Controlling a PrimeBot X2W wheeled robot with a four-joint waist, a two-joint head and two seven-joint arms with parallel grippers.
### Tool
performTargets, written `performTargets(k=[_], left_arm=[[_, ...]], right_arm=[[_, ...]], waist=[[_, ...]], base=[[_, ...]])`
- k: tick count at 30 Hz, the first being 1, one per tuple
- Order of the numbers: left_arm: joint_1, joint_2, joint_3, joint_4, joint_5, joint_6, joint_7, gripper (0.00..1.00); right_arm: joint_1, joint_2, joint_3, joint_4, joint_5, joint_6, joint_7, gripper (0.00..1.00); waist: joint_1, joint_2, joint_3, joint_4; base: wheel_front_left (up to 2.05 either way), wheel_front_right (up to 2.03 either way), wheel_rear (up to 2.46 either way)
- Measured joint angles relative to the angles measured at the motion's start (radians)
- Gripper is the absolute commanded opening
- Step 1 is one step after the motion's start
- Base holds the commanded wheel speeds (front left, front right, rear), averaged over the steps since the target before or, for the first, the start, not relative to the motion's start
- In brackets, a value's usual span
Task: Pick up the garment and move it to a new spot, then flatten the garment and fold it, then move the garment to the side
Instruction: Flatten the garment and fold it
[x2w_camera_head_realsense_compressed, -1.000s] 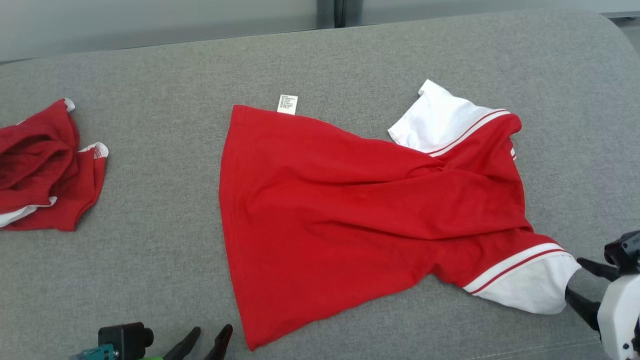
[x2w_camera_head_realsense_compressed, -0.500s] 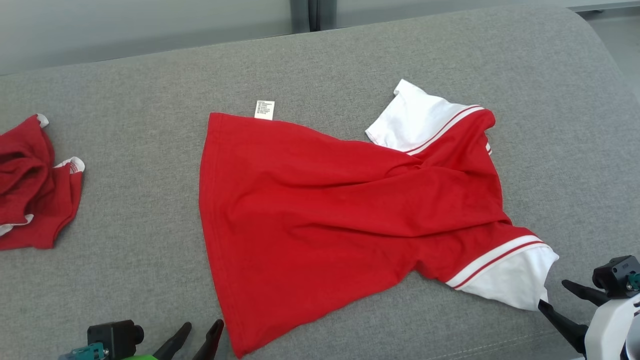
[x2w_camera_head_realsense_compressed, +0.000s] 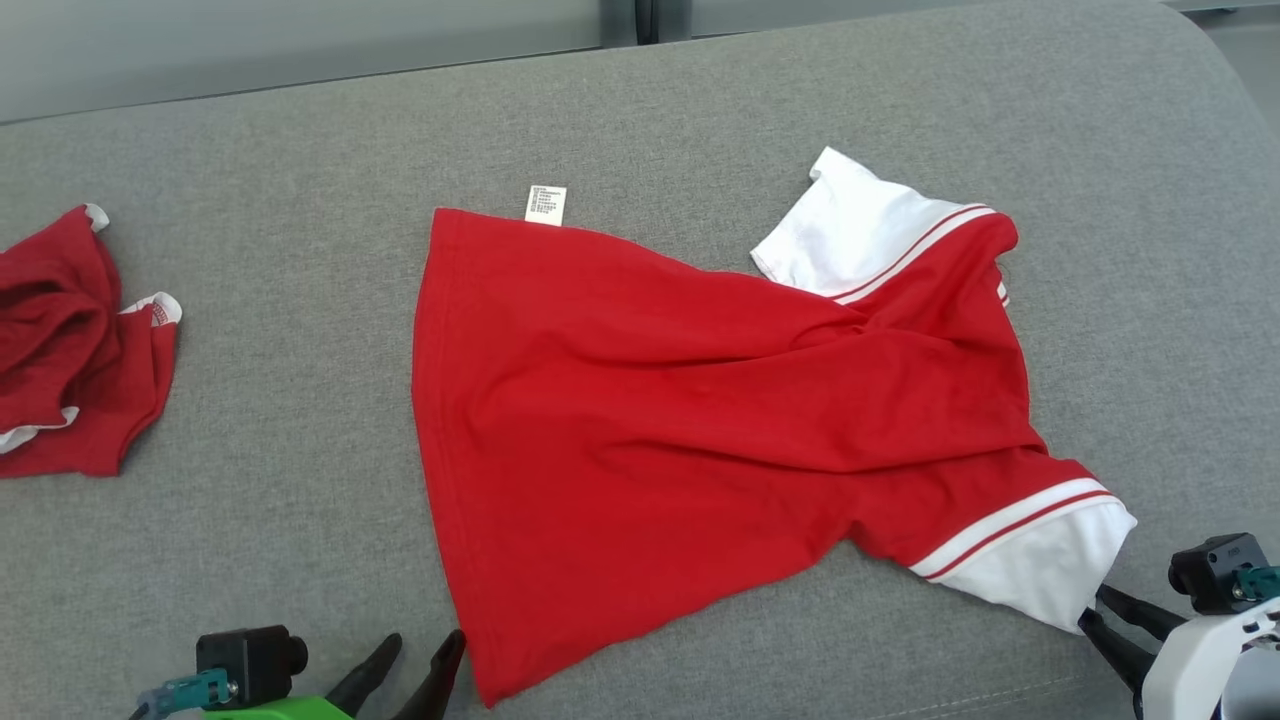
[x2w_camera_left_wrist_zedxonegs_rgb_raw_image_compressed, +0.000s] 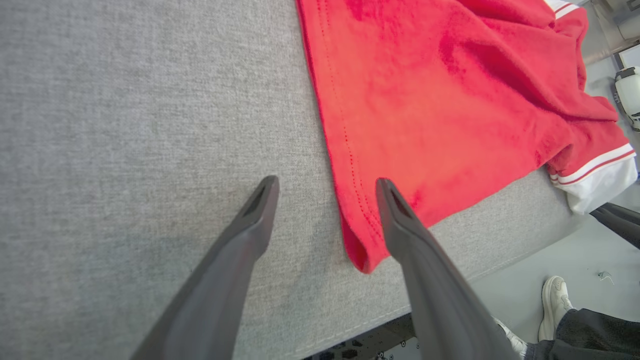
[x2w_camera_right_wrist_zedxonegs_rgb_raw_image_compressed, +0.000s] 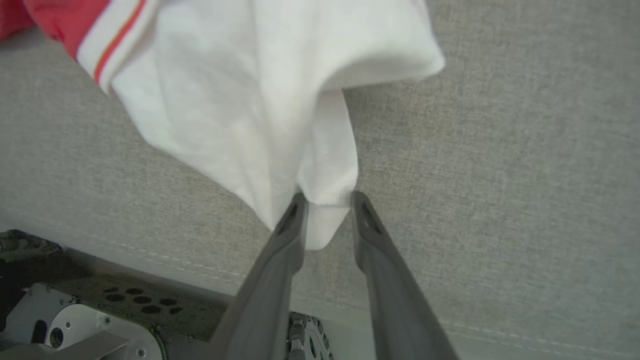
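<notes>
Rumpled red knit garment (x2w_camera_head_realsense_compressed: 700, 420) on grey woven cushion (x2w_camera_head_realsense_compressed: 300, 250), right tool (x2w_camera_right_wrist_zedxonegs_rgb_raw_image_compressed: 328, 197) pinching its white sleeve (x2w_camera_right_wrist_zedxonegs_rgb_raw_image_compressed: 240, 100), left tool (x2w_camera_left_wrist_zedxonegs_rgb_raw_image_compressed: 326, 181) spread

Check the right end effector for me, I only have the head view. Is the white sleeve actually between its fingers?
Observer: Yes. In the right wrist view a bunched corner of the white sleeve sits between the fingers of the right end effector, touching both. I cannot tell whether the clamp is firm.
Operator: Left side?
Observer: In the left wrist view the left end effector is open. The hem corner of the red garment lies between its fingers.
Operator: Anything near the edge?
Observer: A person's white shoe is on the floor, past the front edge of the grey surface.
</notes>
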Motion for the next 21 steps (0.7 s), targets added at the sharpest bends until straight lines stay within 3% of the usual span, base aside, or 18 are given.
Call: performTargets(k=[1,3,4,21], left_arm=[[0.000,-0.001,-0.004,0.002,-0.001,0.000,0.003,1.00],[0.000,-0.005,-0.014,0.007,-0.001,0.000,0.007,1.00],[0.000,-0.006,-0.016,0.010,-0.001,0.000,0.012,1.00],[0.017,-0.051,-0.067,0.043,-0.129,-0.046,0.082,1.00]], right_arm=[[0.000,0.007,0.001,0.008,0.003,0.000,-0.005,0.42],[-0.001,0.017,0.000,0.021,0.005,0.000,-0.009,0.09],[-0.001,0.019,0.000,0.027,0.006,0.000,-0.015,0.00],[-0.022,0.025,0.005,0.073,0.005,0.019,-0.034,0.00]], waist=[[0.0000,0.0000,0.001,0.004],[0.0000,0.0000,0.003,0.013],[0.0000,0.0000,0.003,0.017],[0.0000,0.0000,0.009,0.044]], base=[[0.00,0.00,0.00],[0.00,0.00,0.00],[0.00,0.00,0.00],[0.00,0.00,0.00]])
